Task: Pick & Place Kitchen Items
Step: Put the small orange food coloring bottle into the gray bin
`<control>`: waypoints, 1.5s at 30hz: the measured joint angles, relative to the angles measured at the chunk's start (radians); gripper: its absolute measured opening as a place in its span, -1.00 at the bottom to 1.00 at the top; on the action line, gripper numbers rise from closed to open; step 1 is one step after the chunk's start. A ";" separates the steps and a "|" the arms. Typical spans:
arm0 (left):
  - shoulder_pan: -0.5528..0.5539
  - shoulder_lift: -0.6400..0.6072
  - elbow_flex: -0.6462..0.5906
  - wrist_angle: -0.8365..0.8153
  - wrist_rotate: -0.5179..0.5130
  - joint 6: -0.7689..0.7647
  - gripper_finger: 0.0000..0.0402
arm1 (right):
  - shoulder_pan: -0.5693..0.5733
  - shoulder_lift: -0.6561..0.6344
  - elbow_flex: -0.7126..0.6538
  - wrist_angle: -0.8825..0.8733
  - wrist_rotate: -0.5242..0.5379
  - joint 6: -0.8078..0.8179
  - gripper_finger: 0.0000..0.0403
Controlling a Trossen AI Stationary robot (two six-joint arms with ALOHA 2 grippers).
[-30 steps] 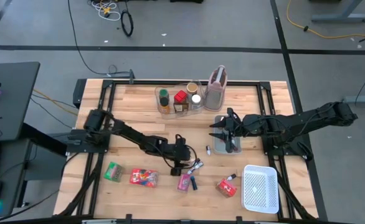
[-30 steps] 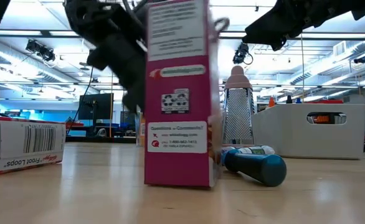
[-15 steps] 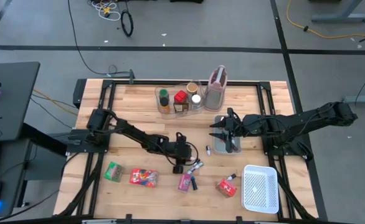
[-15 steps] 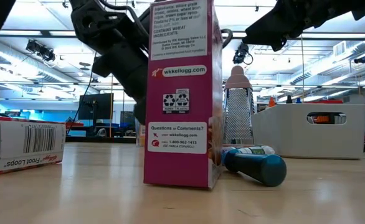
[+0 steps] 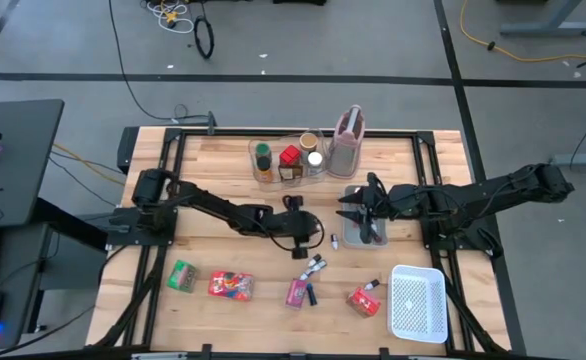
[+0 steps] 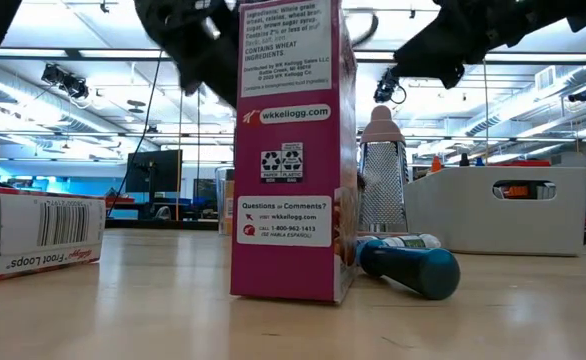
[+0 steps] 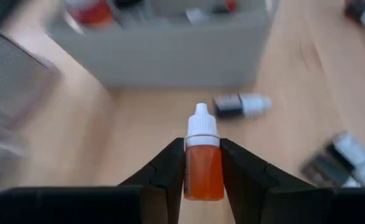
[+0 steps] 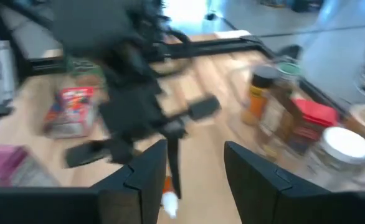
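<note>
Left hand (image 7: 203,171) grips an orange bottle (image 7: 203,165) upright, above the worktop (image 5: 223,190) centre. Right hand (image 8: 195,165) hovers open over the grey tray (image 5: 354,236).

Orange dropper bottle (image 7: 203,169) with white cap, set between dark fingers (image 7: 164,177); bench (image 5: 223,190) of pale wood planks framed in black rails. Magenta carton (image 6: 291,150) printed in white text with a white recycling panel; red Froot Loops box (image 6: 35,232) bearing a black-and-white barcode; teal bottle (image 6: 413,267) lying beside the carton. White mesh basket (image 5: 417,303), grey tray (image 5: 357,236), green packet (image 5: 182,275), and in the clear bin (image 5: 256,167) a red-lidded jar (image 5: 291,157) and a white-lidded jar (image 5: 315,160).
</note>
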 joint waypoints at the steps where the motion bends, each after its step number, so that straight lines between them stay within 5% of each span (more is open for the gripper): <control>1: 0.000 -0.010 0.016 0.001 -0.026 0.024 -0.48 | 0.000 0.000 0.000 -0.008 0.026 0.012 -0.16; 6: -0.001 -0.045 0.095 0.003 -0.147 0.135 -0.55 | -0.001 0.000 0.000 -0.038 0.120 0.176 -0.16; 16: -0.024 -0.043 0.210 0.012 -0.361 0.376 -0.50 | -0.021 0.000 0.000 -0.042 0.105 0.433 -0.16; 29: -0.042 -0.043 0.221 0.072 -0.407 0.459 -0.50 | -0.022 0.000 0.000 -0.040 0.056 0.479 -0.20; 45: -0.041 -0.043 0.221 0.089 -0.396 0.495 -0.50 | -0.022 0.000 0.000 -0.019 0.030 0.428 -0.71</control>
